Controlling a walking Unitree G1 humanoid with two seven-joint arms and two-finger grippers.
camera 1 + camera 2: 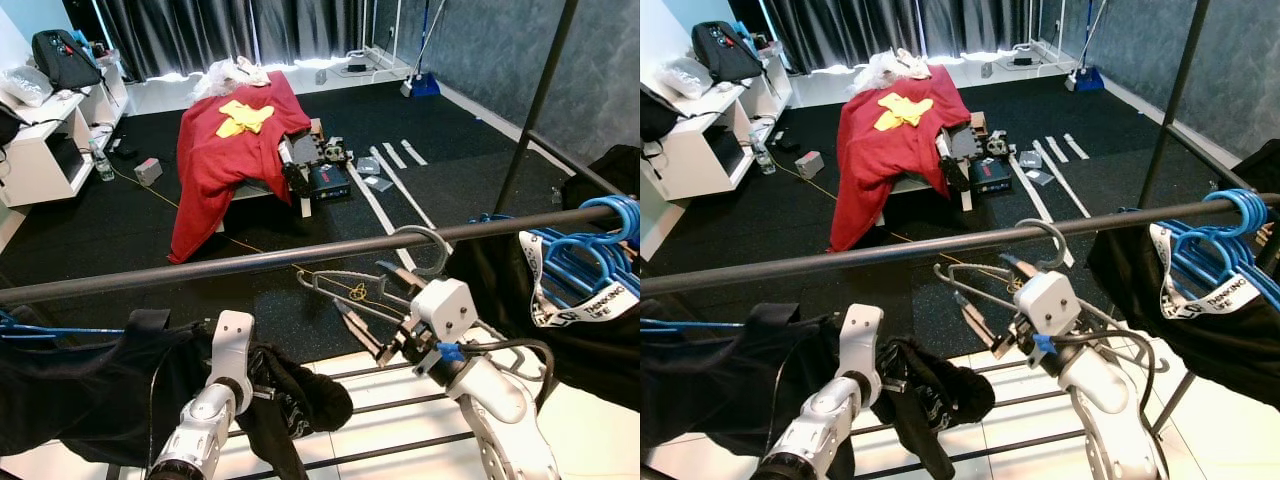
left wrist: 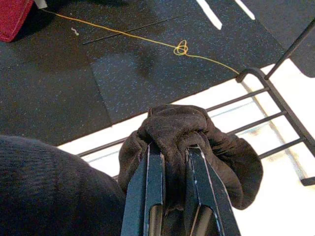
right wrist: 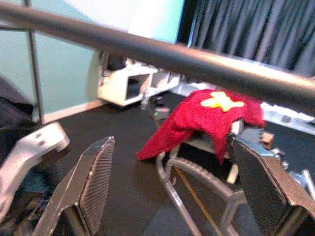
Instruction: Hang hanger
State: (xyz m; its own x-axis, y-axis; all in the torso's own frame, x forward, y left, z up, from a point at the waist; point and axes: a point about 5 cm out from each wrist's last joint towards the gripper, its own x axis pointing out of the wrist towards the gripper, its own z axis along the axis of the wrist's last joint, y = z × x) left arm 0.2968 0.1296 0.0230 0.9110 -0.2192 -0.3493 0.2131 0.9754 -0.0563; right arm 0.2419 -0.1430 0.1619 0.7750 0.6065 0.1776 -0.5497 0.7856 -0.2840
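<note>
**Right fingers wide apart, left fingers pinching black cloth**

The fingers (image 3: 96, 182) of the right gripper (image 1: 372, 312) stand wide apart, with nothing squeezed between them. The grey hanger (image 1: 375, 285) sits just in front of them. Its hook (image 1: 425, 240) curls up over the long dark rail (image 1: 250, 262). Its arms run slantwise under the rail, one forward and to the robot's left, the other back and to the right.

The left gripper (image 2: 170, 162) is closed on a bunch of black cloth (image 2: 197, 140), low under the rail.

The left wrist view shows the pinched cloth up close. The head views show blue hangers (image 1: 590, 250) on the rail at the right, and a red cloth (image 1: 225, 150) far back.
</note>
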